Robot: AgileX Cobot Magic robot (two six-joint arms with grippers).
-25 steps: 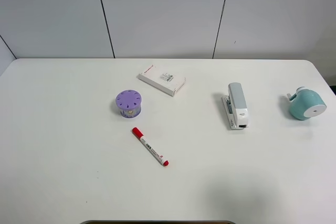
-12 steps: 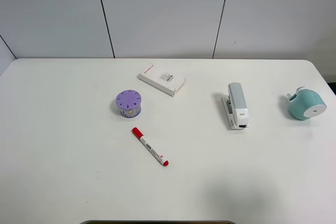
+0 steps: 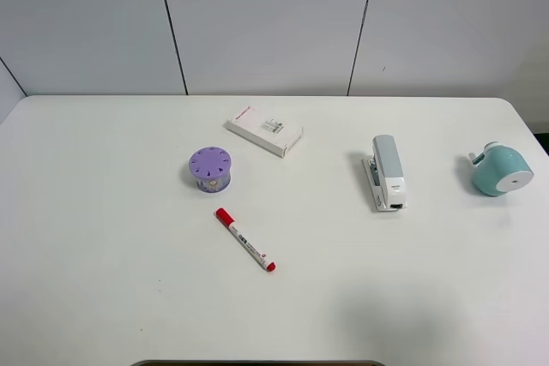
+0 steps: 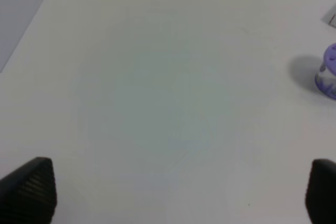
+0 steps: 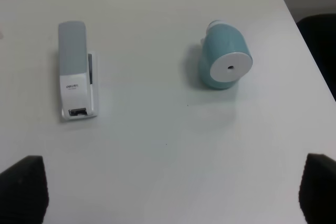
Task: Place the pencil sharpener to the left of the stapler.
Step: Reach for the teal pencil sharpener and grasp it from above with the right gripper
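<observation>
The mint-teal pencil sharpener point(image 3: 502, 170) lies near the table's right edge, white round face toward the front. It also shows in the right wrist view, sharpener point(image 5: 223, 62). The grey and white stapler point(image 3: 388, 172) lies to its left, lengthwise front to back, and appears again as stapler point(image 5: 76, 75). My right gripper point(image 5: 170, 190) hangs open above the table, in front of both and touching neither. My left gripper point(image 4: 176, 192) is open over bare table on the left side. Neither gripper shows in the exterior view.
A purple holed cylinder point(image 3: 210, 168) stands left of centre, with a red marker point(image 3: 245, 240) in front of it and a flat white box point(image 3: 264, 130) behind it. The cylinder's edge point(image 4: 329, 73) shows in the left wrist view. The white table point(image 3: 103, 212) ends just right of the sharpener.
</observation>
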